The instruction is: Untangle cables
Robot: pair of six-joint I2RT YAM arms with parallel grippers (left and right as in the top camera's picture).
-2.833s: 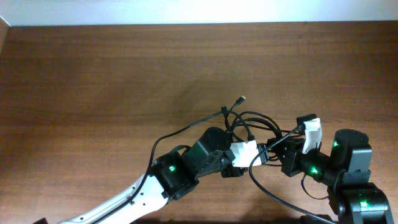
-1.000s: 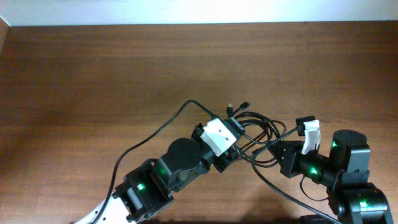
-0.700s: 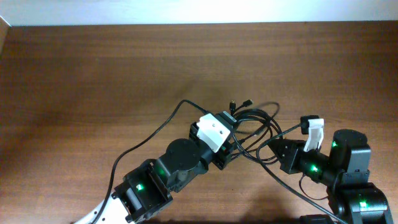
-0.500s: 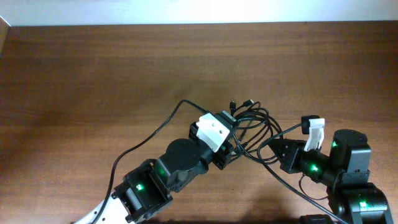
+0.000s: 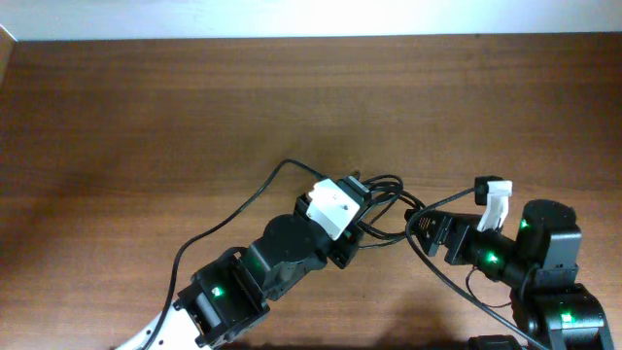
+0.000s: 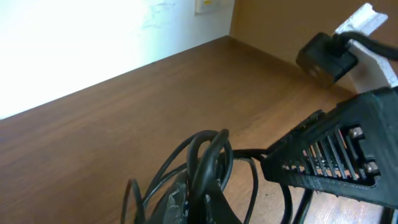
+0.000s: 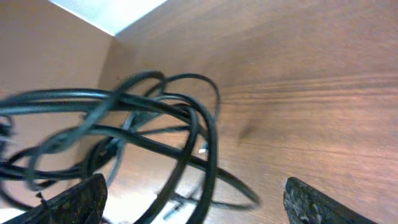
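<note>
Overhead: above the brown wooden worktop (image 5: pixel 194 107) the cables (image 5: pixel 387 181) hang as one tangle of thin black loops right of centre, between the two arms. The left end effector (image 5: pixel 367 206) reaches in from the lower left and sits against the tangle's left side. The right end effector (image 5: pixel 420 222) meets it from the right.

Left wrist: the cables (image 6: pixel 208 149) rise in several loops from the bottom middle of the frame. They bunch tightly there, at the left end effector (image 6: pixel 199 208), which looks closed on them, though its fingers are blurred. A ribbed black finger (image 6: pixel 329 155) of the right end effector enters from the right, just beside the loops, above the worktop (image 6: pixel 124 118).

Right wrist: the right end effector (image 7: pixel 193 183) is spread wide. Its two dark fingertips (image 7: pixel 71 199) are in the lower corners. The cables (image 7: pixel 155 104) cross the gap between them, unclamped, over the worktop (image 7: pixel 298 81).
</note>
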